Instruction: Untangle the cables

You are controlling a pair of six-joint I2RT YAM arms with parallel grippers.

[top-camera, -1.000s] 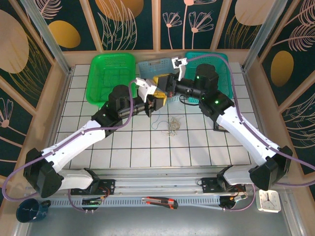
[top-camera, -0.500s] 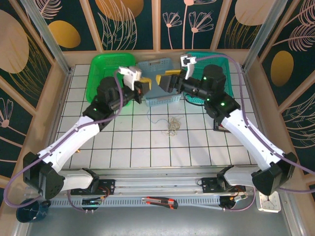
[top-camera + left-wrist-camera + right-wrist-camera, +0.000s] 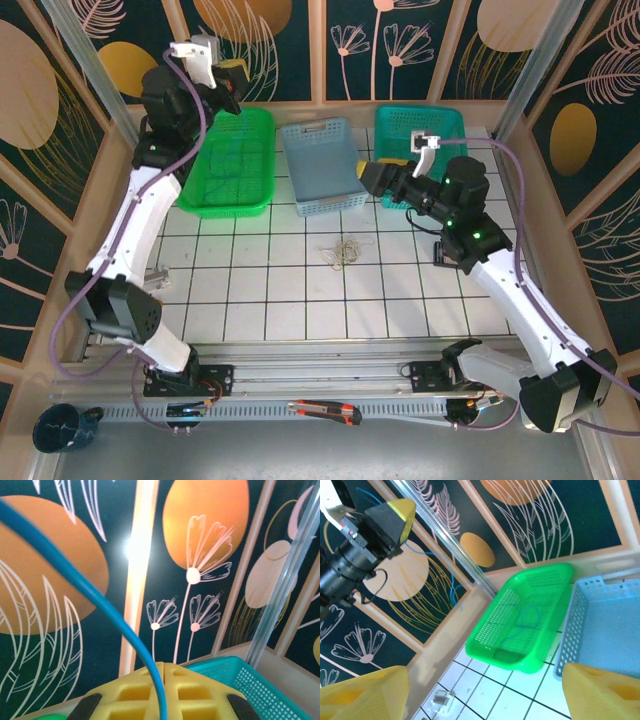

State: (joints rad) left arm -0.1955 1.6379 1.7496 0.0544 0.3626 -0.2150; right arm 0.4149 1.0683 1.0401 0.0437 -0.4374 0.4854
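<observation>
Top camera looks down from above and behind me over the tabletop [image 3: 300,290]; my left wrist camera faces the back wall [image 3: 210,530] from near; my right wrist camera looks leftward, sharing the green basket [image 3: 502,615] [image 3: 222,208] with the top one.

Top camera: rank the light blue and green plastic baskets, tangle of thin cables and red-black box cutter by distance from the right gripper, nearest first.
From the right gripper:
1. Light blue basket, just left of it.
2. Cable tangle, mid-table.
3. Green basket, far left.
4. Box cutter, on the near rail.
</observation>
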